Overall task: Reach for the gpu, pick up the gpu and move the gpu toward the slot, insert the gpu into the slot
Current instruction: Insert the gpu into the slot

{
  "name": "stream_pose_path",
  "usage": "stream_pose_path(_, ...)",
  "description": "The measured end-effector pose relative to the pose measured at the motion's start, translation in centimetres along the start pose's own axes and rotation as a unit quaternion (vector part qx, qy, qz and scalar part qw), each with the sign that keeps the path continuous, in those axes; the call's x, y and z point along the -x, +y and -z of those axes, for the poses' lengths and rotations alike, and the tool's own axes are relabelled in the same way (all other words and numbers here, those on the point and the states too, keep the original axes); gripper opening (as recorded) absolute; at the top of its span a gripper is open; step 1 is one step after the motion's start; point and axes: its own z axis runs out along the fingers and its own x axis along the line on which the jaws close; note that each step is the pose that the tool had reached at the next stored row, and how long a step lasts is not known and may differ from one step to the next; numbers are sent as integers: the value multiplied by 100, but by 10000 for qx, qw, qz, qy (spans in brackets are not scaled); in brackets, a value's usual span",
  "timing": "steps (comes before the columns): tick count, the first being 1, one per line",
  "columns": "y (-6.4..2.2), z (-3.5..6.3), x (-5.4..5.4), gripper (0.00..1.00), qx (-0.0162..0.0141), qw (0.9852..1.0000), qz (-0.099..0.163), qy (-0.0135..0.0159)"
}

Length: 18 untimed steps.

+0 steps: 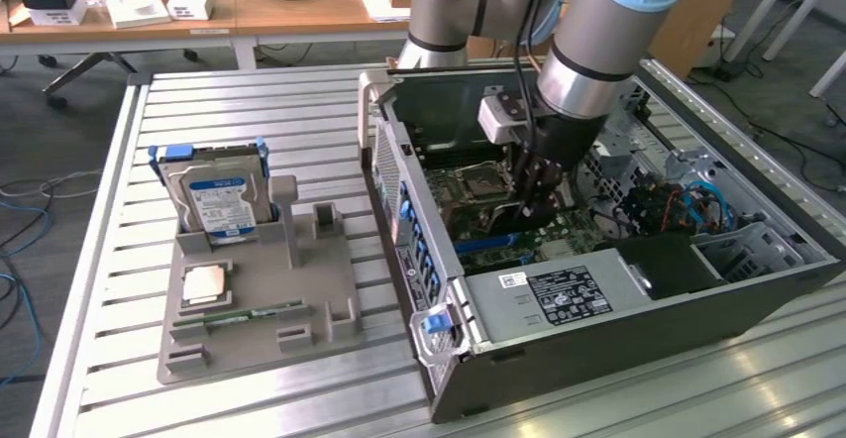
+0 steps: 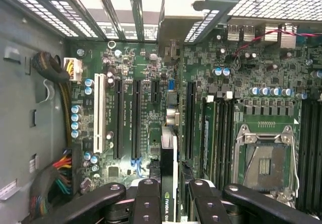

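Open PC case (image 1: 740, 289) on slatted table (image 1: 264, 101); gripper (image 2: 168, 196) clamps gpu (image 2: 168, 153) above slot (image 2: 189, 118).

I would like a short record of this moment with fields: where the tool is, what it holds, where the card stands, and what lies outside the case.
tool: inside the open computer case, above the motherboard, at
held: the gpu, edge-on between the fingers
gpu position: over the long black slots; whether it is seated, cannot tell
outside the case: hard drive upright in a grey holder
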Motion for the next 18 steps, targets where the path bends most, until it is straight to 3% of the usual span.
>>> stream_pose_path(18,59,-39,-2,26,1,10000,15,6)
